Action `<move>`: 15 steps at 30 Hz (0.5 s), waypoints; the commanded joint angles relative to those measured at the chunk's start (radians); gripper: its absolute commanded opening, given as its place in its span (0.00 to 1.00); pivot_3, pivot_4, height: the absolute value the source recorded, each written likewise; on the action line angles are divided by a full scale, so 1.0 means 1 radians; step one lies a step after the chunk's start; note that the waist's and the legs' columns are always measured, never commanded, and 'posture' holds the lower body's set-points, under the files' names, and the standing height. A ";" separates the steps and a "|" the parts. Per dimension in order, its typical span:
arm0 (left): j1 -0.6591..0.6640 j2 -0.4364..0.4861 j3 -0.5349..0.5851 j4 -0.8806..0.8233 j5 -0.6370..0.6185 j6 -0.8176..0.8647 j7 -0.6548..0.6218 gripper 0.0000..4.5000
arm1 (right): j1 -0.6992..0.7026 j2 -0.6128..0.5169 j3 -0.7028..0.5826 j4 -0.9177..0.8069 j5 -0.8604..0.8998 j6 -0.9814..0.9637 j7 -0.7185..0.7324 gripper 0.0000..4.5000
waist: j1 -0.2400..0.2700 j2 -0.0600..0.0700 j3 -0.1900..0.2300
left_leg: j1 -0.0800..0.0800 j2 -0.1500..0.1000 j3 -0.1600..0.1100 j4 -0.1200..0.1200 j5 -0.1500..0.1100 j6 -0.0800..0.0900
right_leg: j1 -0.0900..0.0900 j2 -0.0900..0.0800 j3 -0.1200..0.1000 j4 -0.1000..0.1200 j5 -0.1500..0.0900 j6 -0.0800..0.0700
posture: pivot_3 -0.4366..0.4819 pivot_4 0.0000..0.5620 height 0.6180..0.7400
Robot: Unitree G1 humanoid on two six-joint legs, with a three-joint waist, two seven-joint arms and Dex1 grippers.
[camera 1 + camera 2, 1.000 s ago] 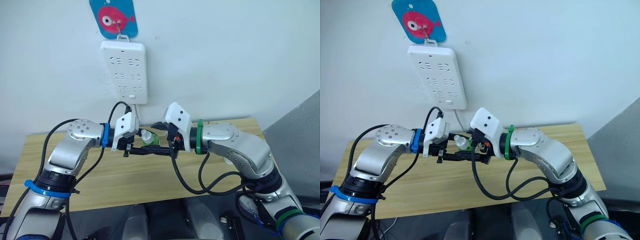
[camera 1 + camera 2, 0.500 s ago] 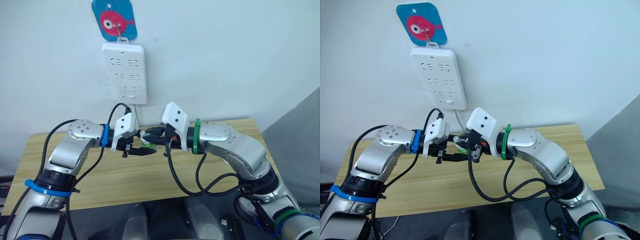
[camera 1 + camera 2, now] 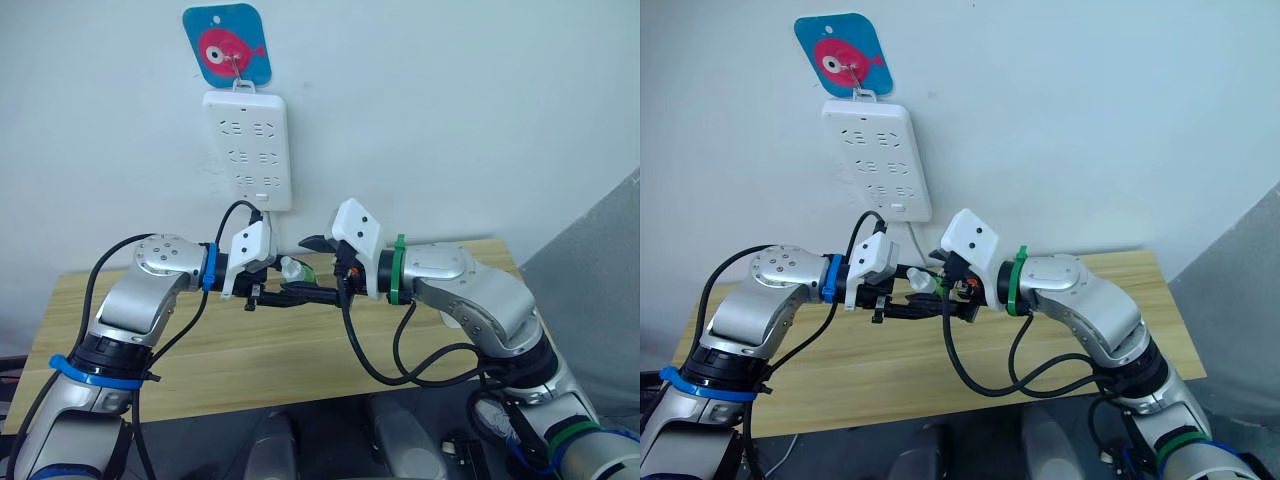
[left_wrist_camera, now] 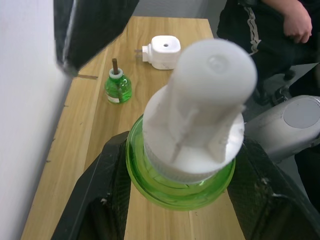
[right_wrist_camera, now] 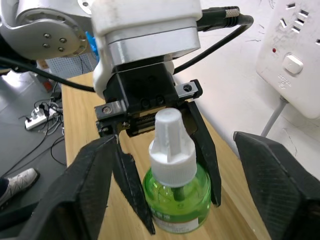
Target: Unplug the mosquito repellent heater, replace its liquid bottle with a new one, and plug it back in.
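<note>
The left gripper (image 5: 165, 200) is clamped on the little see-through green bottle with the white dome cap (image 5: 175, 190), held up above the light wooden table (image 3: 300, 350). The right gripper (image 3: 335, 290), fingers wide apart, is close on either side of the bottle.

Farther off on the table stand a green bottle with a dark wick stick (image 4: 118, 86) and the small white rounded heater (image 4: 161, 52), apart. On the wall hangs a long white power strip (image 3: 247, 150).
</note>
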State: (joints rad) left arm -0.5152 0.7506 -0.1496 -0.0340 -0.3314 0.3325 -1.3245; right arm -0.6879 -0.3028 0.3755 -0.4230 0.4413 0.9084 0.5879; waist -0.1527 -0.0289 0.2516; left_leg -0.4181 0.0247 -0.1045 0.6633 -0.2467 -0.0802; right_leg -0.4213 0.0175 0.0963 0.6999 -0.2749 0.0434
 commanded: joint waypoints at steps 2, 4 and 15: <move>-0.022 0.006 0.009 -0.030 -0.005 -0.007 -0.004 0.50 | -0.015 0.030 -0.013 -0.017 0.003 -0.011 -0.006 0.82 | -0.002 0.000 0.000 | 0.000 0.000 0.000 0.000 0.000 0.000 | 0.000 0.000 0.000 0.000 0.000 0.000 | 0.29 0.26 0.97; -0.025 0.005 0.008 -0.030 -0.005 -0.007 -0.005 0.50 | -0.013 0.038 -0.013 -0.014 0.004 -0.008 -0.006 0.82 | -0.004 0.000 0.000 | 0.000 0.000 0.000 0.000 0.000 0.000 | 0.000 0.000 0.000 0.000 0.000 0.000 | 0.29 0.26 0.97; -0.030 0.003 0.008 -0.034 -0.007 0.000 -0.004 0.50 | -0.010 0.048 -0.001 0.008 -0.019 -0.025 -0.003 0.20 | -0.014 0.001 -0.005 | 0.000 0.000 0.000 0.000 0.000 0.000 | 0.000 0.000 0.000 0.000 0.000 0.000 | 0.29 0.27 0.97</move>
State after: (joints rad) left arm -0.5283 0.7506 -0.1520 -0.0293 -0.3233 0.3429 -1.3224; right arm -0.6905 -0.2566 0.3740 -0.3946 0.4270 0.8955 0.5847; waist -0.1664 -0.0282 0.2465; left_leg -0.4180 0.0246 -0.1050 0.6632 -0.2467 -0.0801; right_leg -0.4213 0.0175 0.0962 0.7005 -0.2749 0.0434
